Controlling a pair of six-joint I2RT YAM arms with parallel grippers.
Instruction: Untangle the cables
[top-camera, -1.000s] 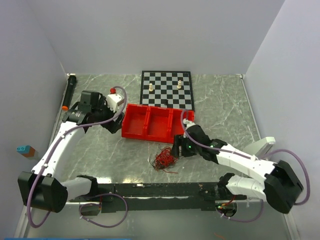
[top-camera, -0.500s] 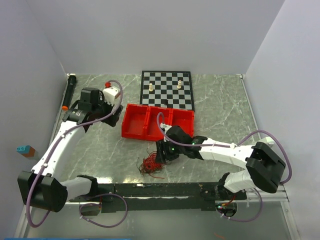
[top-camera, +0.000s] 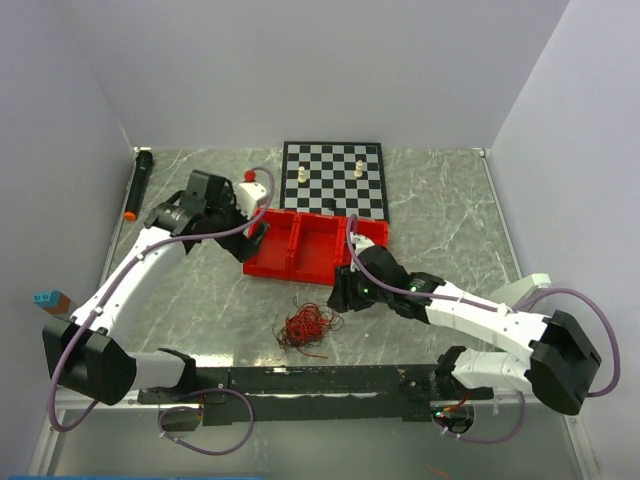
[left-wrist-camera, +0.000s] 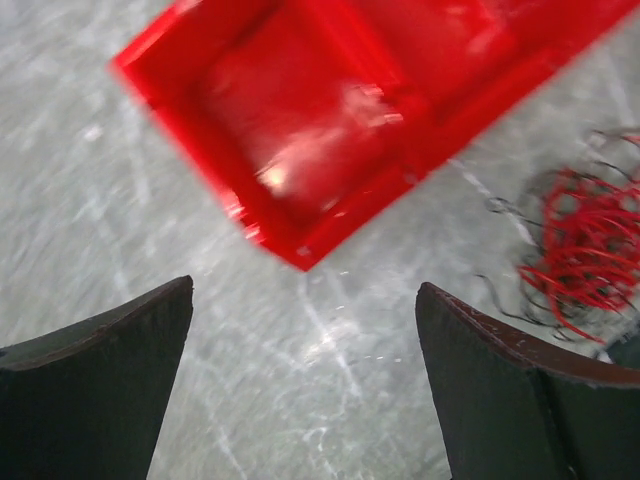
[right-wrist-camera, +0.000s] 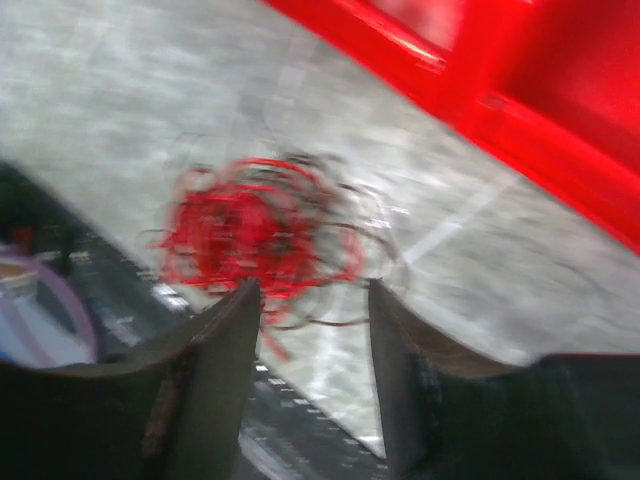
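We see the cables (top-camera: 305, 328), a small, loose bundle of very thin red and dark wires, lying on the grey marbled tabletop (top-camera: 450, 230) just in front of the red plastic tray with three compartments (top-camera: 310, 250) and clear of it. The bundle is a rounded tangle: the red strands are packed into many tight loops at its heart, while a few dark strands curl out wider round the edge and one or two red ends stick out towards the arm bases. From the left wrist we see it (left-wrist-camera: 585, 250) off to the right side of the tray's corner (left-wrist-camera: 300, 120). The left claw (left-wrist-camera: 303, 292) stands wide open with nothing in it, hovering at the left end of the tray. The right claw (right-wrist-camera: 310, 300) sits just beside the bundle (right-wrist-camera: 260, 240) on its tray side, its jaws partly apart. A few thin outer strands cross in front of the gap, but the view is blurred and we cannot tell whether they touch the fingers (right-wrist-camera: 225, 350).
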